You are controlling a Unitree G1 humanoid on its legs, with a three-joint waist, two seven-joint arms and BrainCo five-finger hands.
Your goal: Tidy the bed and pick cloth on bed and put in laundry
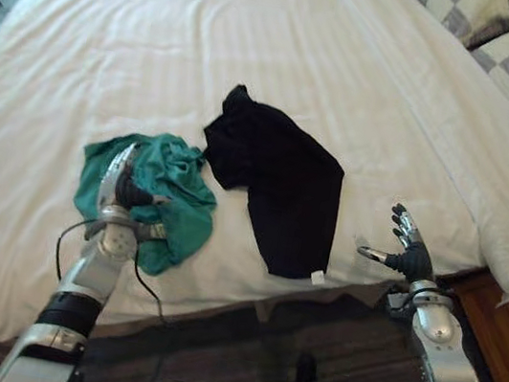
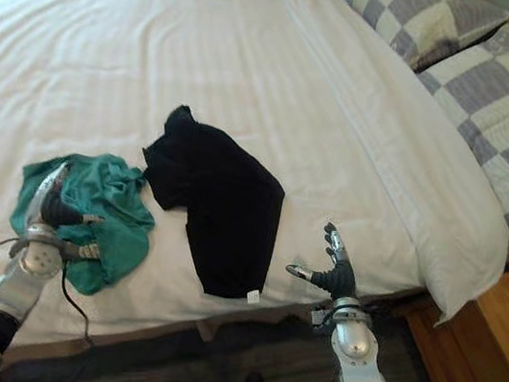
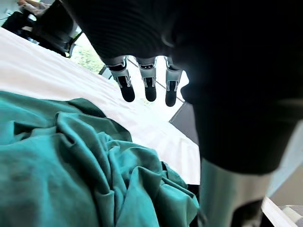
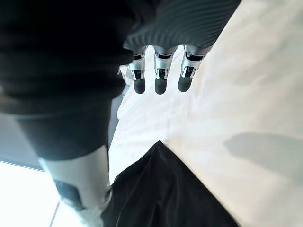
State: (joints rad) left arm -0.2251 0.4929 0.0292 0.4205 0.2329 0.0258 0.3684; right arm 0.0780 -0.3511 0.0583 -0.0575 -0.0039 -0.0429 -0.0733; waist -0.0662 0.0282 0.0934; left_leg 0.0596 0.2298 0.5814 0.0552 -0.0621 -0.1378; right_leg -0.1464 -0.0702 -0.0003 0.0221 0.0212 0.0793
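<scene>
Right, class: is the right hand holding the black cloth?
No: the right hand is open with straight fingers, apart from the black cloth, which lies on the bed.

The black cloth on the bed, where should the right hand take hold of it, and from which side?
Probably its near right edge, just above the white tag. The black cloth lies flat on the bed with that edge toward the open right hand, which hovers beside it, so come in from the right and pinch the edge up.
</scene>
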